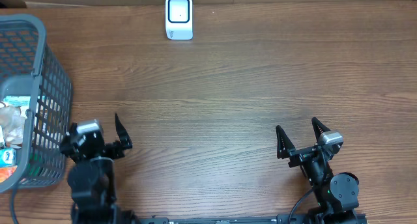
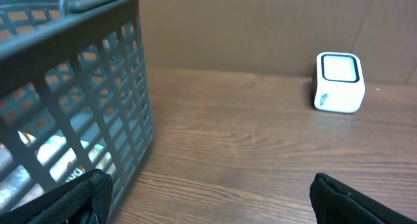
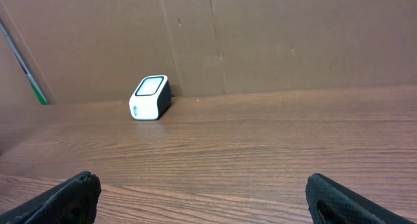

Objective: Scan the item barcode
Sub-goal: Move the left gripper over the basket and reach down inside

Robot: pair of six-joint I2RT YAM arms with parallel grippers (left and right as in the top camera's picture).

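left hand [image 1: 93, 131]: jaws spread wide, gripping nothing. You find it well above the near left part of the table [image 1: 215, 87], fingers pointing toward the far edge.
left hand, outer finger: it sits right beside the basket [image 1: 51, 77]; you cannot tell whether it touches the wall.
right hand [image 1: 297, 128]: jaws equally wide, gripping nothing. It hangs over the near right part of the table, well apart from the left hand.
basket: grey plastic mesh, standing upright at the left edge of the table – its right side wall fills the left side of the left wrist view.
items [image 1: 13, 123]: several packaged goods lie inside the basket, seen partly through the mesh. You can make out white, blue and orange wrapping; no barcode is legible at this size.
scanner [image 1: 179, 17]: small white box with a dark-rimmed window on top. It stands at the far edge of the table, left of centre, close to the cardboard wall [image 3: 260, 35] – far from both hands and from the basket.
table: brown wood grain.
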